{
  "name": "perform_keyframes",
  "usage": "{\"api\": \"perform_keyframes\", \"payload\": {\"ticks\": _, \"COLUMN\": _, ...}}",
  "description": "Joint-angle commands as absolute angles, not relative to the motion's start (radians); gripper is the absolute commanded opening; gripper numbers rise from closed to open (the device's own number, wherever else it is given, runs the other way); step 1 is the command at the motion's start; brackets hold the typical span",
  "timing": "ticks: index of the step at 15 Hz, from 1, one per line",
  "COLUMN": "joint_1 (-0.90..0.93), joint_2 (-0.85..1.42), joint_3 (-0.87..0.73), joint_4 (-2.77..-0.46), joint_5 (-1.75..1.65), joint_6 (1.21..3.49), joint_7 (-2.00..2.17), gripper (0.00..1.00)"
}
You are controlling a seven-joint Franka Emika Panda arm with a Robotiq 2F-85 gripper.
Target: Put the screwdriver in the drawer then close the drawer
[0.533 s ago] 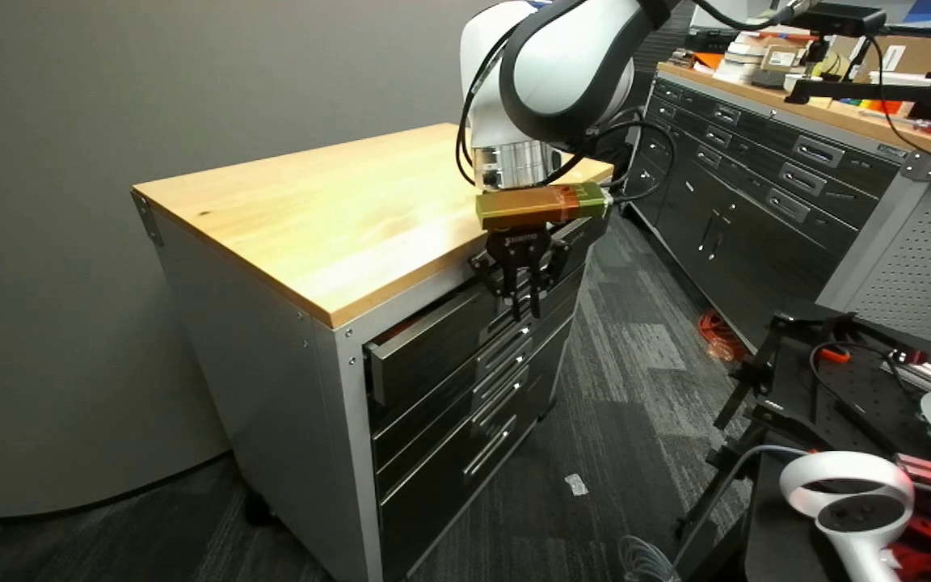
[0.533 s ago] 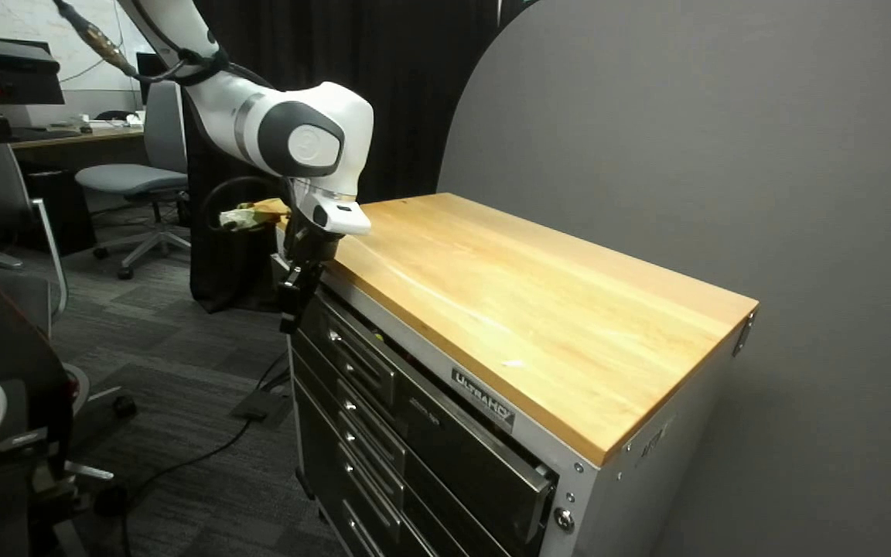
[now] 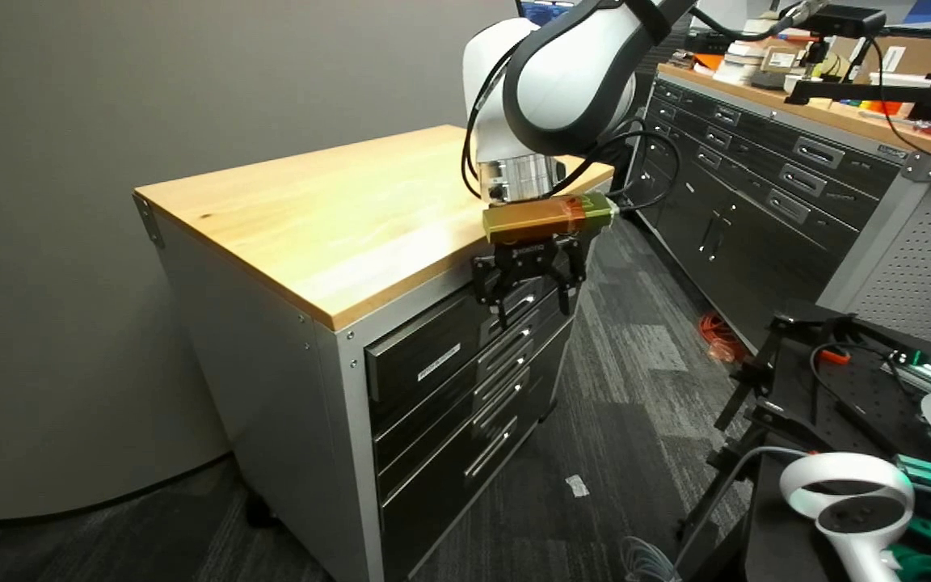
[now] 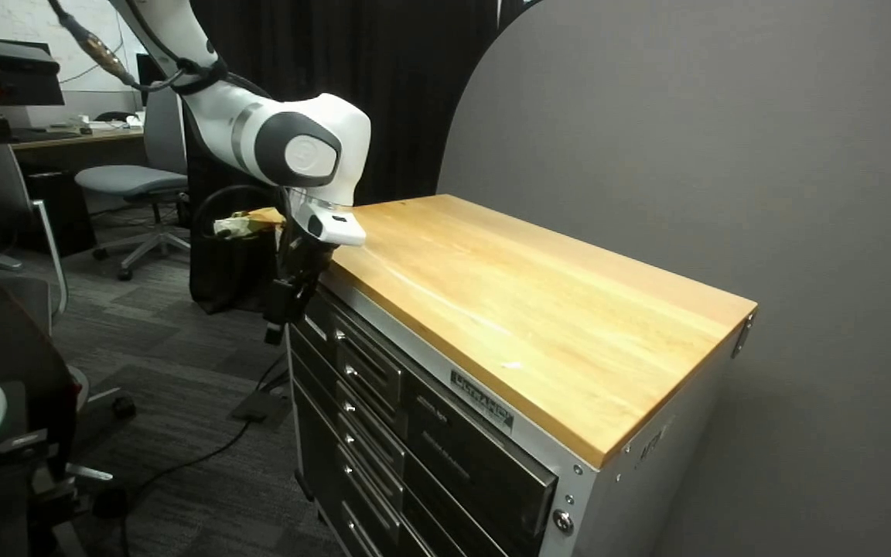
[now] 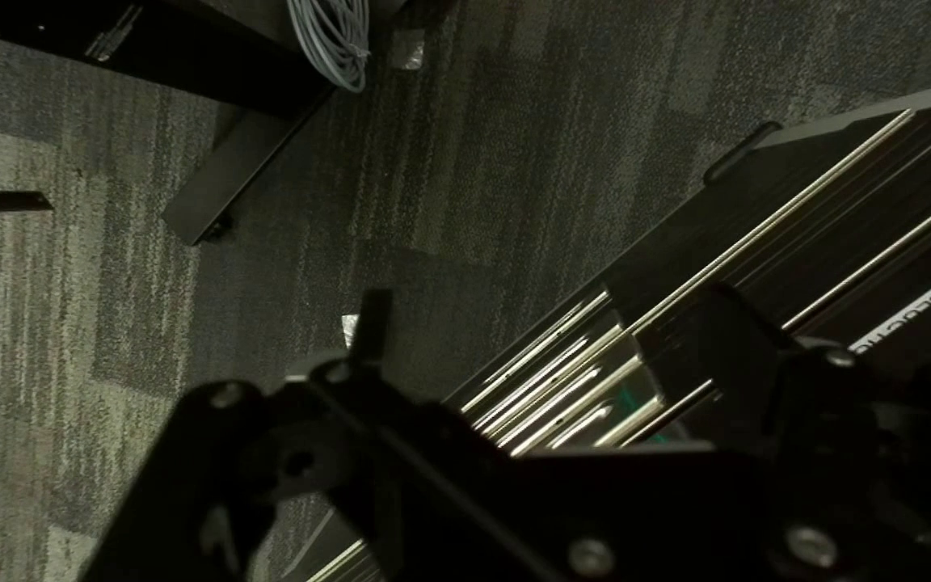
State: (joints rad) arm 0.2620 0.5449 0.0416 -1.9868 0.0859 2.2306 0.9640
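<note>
"Which step is in hand?"

"The closing, I'd say, and near its end. The drawer (image 4: pixel 461 437) looks flush with the cabinet (image 3: pixel 255 339) in both exterior views; I can make out no gap above its front."

"And the screwdriver?"

"It shows in no view. My guess is that it lies inside the drawer, but the front hides whatever is in there."

"The pincer (image 3: pixel 532 309) isn't carrying it?"

"No, the pincer is released: its jaws stand well apart with nothing between them. It hangs in front of the drawer, near the face; whether it touches, I can't tell."

"What does the next move call for?"

"A straight retreat from the front before the arm (image 4: pixel 298 147) lifts. With the jaws spread like that, an upward swing could catch the drawer's edge and drag it out. If the front proves a touch proud, a gentle push with the jaws brought together should seat it."

"And after that?"

"If the screwdriver is indeed inside, nothing more, I'd judge."
</note>
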Motion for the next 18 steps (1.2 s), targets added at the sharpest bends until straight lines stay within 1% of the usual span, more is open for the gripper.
{"api": "perform_keyframes", "payload": {"ticks": 1, "joint_1": 0.276, "joint_2": 0.418, "joint_3": 0.079, "joint_4": -1.997, "joint_5": 0.065, "joint_6": 2.133, "joint_7": 0.887, "gripper": 1.00}}
{"api": "perform_keyframes", "payload": {"ticks": 7, "joint_1": 0.285, "joint_2": 0.422, "joint_3": 0.073, "joint_4": -1.991, "joint_5": 0.050, "joint_6": 2.140, "joint_7": 0.893, "gripper": 1.00}}
{"api": "perform_keyframes", "payload": {"ticks": 8, "joint_1": 0.267, "joint_2": 0.381, "joint_3": 0.080, "joint_4": -2.023, "joint_5": 0.053, "joint_6": 2.146, "joint_7": 0.831, "gripper": 1.00}}
{"api": "perform_keyframes", "payload": {"ticks": 13, "joint_1": 0.255, "joint_2": 0.200, "joint_3": 0.147, "joint_4": -1.973, "joint_5": 0.073, "joint_6": 1.939, "joint_7": 0.617, "gripper": 1.00}}
{"api": "perform_keyframes", "payload": {"ticks": 18, "joint_1": 0.252, "joint_2": 0.044, "joint_3": 0.184, "joint_4": -1.860, "joint_5": 0.083, "joint_6": 1.659, "joint_7": 0.383, "gripper": 1.00}}
